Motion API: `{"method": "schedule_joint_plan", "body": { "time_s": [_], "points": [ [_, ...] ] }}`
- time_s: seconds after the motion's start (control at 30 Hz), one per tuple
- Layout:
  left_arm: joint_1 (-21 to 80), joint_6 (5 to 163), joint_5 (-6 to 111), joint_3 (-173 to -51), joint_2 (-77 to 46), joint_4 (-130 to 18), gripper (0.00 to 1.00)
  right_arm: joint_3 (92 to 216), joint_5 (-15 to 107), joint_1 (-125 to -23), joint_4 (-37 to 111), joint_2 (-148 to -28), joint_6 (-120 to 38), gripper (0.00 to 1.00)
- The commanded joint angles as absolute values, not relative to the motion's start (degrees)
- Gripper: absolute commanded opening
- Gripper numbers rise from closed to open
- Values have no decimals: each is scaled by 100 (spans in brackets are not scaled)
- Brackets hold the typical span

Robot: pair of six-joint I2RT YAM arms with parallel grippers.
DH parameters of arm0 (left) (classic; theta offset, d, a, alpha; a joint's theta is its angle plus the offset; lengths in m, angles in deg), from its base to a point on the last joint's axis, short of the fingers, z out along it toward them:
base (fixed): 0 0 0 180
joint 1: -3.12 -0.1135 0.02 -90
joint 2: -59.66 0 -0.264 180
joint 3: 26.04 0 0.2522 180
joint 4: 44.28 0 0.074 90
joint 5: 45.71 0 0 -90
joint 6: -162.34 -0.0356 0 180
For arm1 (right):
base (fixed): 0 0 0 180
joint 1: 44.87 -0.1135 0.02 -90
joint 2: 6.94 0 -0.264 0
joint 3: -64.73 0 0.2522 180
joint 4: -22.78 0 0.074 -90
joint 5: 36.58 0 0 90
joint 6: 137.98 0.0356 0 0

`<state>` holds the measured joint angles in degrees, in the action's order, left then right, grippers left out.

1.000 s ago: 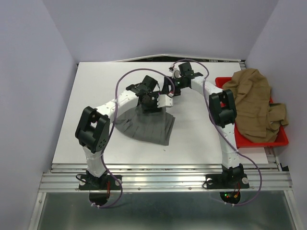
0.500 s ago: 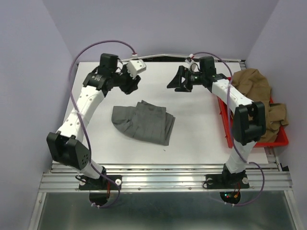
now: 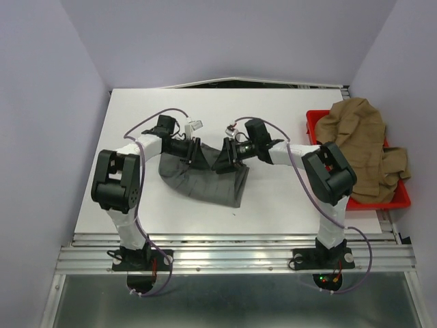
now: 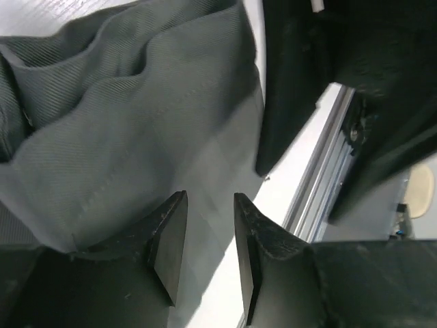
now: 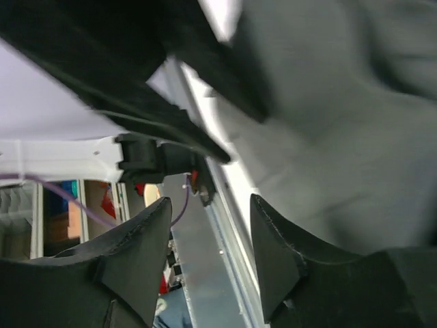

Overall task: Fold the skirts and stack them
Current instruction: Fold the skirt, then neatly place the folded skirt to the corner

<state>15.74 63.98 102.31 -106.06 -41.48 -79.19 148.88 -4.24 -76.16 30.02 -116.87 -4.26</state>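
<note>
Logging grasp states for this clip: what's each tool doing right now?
Left tool: open, empty, over the crumpled grey fabric skirt.
Right tool: open, empty.

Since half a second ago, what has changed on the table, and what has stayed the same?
Both arms came inward from the far side of the table. The left gripper and right gripper now sit close together at the far edge of the grey skirt, both open and holding nothing. The grey skirt has not moved, and the tan clothes still lie on the red bin.
</note>
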Motion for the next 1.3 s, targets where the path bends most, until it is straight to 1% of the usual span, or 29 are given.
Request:
{"method": "schedule_joint_plan", "body": {
  "time_s": [0.0,0.13,0.23,0.37,0.43,0.5,0.53,0.57,0.6,0.63,0.67,0.73,0.77,0.8,0.83,0.87,0.9,0.93,0.97,1.03,1.1,1.27],
  "points": [
    [1402,7434,10679,-10484,-4614,-6537,43,14766,-362,-7370,2678,-12267,-885,53],
    [919,7936,10529,-10554,-5886,-5954,40,15029,-143,-7115,3073,-12917,-1440,50],
    [576,8043,10389,-10808,-6337,-5848,38,15545,77,-7053,3547,-13314,-1862,48],
    [400,7833,10196,-11204,-6286,-6023,38,16188,79,-7053,3636,-13763,-1881,47],
    [400,7535,9977,-11406,-6050,-6364,39,16514,34,-7053,3810,-13939,-1723,48],
    [400,7288,9783,-11678,-5795,-6794,43,16962,-54,-7053,3803,-13931,-1565,52],
    [400,6982,9382,-11844,-5411,-6919,47,17181,-132,-7053,3803,-13861,-1521,57],
    [400,6849,9117,-11898,-5163,-7024,49,17270,-150,-7053,3803,-13773,-1494,62],
    [400,6743,8844,-11908,-4882,-7086,52,17315,-159,-7053,3803,-13650,-1468,68],
    [417,6646,8337,-11925,-4297,-7209,55,17332,-159,-7053,3803,-13327,-1459,73],
    [452,6541,7766,-11899,-4004,-7262,62,17341,-99,-7053,3821,-13150,-1433,84],
    [618,6610,7026,-11864,-3206,-7324,67,17271,-2,-7053,3838,-12555,-1432,94],
    [733,6575,6735,-11881,-3001,-7446,72,17228,103,-6992,3839,-12342,-1441,100],
    [1047,6627,6454,-11838,-2772,-7526,77,17105,174,-6939,3847,-12157,-1528,100],
    [1224,6723,5720,-11750,-2370,-7509,78,17043,253,-6939,3900,-11972,-1616,100],
    [1409,6777,5469,-11558,-2192,-7526,84,17025,489,-6861,3996,-11649,-1756,100],
    [1776,6925,5049,-11339,-1912,-7535,85,17016,613,-6764,4293,-11515,-2062,100],
    [1945,7014,4897,-11232,-1796,-7527,86,17016,718,-6711,4452,-11400,-2204,100],
    [2112,7093,4765,-11109,-1725,-7527,99,16999,911,-6641,4593,-11208,-2301,100],
    [2550,7443,4291,-10942,-1654,-7614,99,16929,1131,-6386,4927,-11031,-2504,100],
    [2781,7681,4001,-10704,-1741,-7711,98,16736,1273,-6088,5094,-10794,-2618,100],
    [3168,8148,3849,-10343,-2329,-7649,98,16393,1387,-5708,5412,-10468,-2838,100]
  ]
}}
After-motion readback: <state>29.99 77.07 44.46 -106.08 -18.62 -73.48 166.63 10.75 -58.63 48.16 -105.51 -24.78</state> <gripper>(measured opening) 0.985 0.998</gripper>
